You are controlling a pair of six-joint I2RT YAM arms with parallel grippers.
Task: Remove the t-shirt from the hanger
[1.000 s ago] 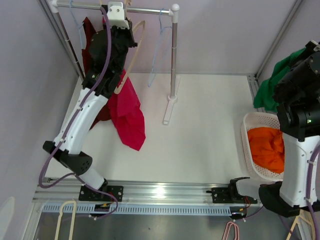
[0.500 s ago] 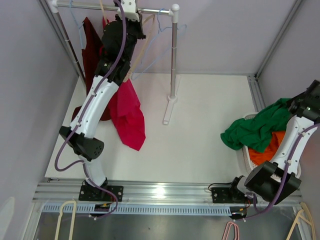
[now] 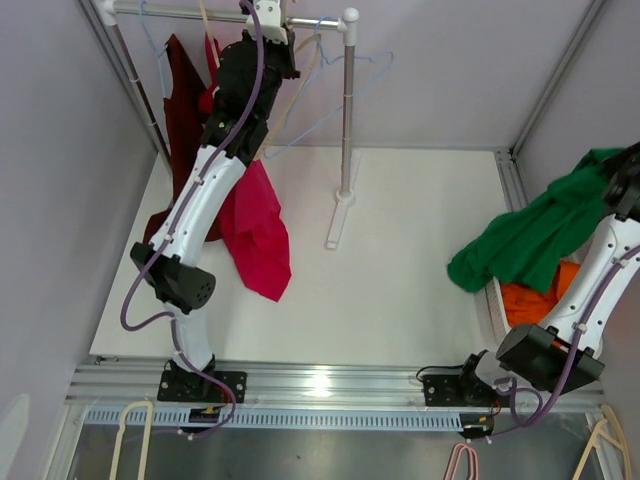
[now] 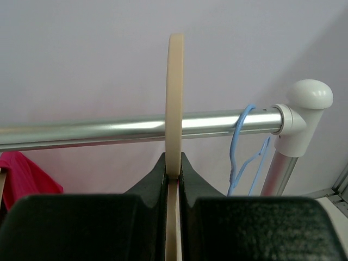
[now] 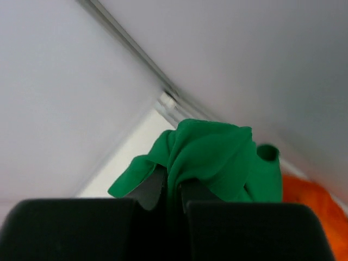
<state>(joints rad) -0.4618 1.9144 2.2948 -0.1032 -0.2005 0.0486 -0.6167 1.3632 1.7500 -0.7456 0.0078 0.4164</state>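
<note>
My left gripper [image 3: 268, 30] is high at the rail [image 3: 190, 10] and is shut on a cream hanger [image 4: 174, 98], whose hook rises in front of the rail [image 4: 81, 133] in the left wrist view. The cream hanger [image 3: 300, 75] is bare. My right gripper [image 3: 625, 175] is shut on a green t-shirt [image 3: 530, 240] and holds it up above the white basket [image 3: 495, 320] at the right. The green t-shirt [image 5: 212, 157] drapes over my right fingers in the right wrist view.
A red t-shirt [image 3: 255, 230] and a dark red garment [image 3: 185, 90] hang from the rail at the left. A blue hanger [image 3: 340, 85] swings by the rack post [image 3: 347, 120]. Orange cloth [image 3: 525, 300] lies in the basket. Spare hangers [image 3: 130, 440] lie at the front.
My left gripper has moved sideways along the rail with the cream hanger. My right arm has swung and lowered the green t-shirt toward the basket.
</note>
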